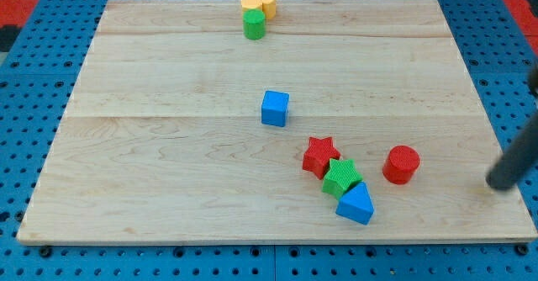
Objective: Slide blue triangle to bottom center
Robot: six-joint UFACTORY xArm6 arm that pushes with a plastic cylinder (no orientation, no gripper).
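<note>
My tip (503, 182) low at view's right (rod vertical).

The wooden board (168, 146) carries eight blocks. Two are blue: a blue cube (275, 108) and a blue triangle (356, 204). Two are red: a red star (320, 156) and a red cylinder (402, 164). Two are green: a green cylinder (254, 23) and a green block (341, 177). Two yellow blocks (259, 2) touch each other. One dark rod (514, 161) shows.
</note>
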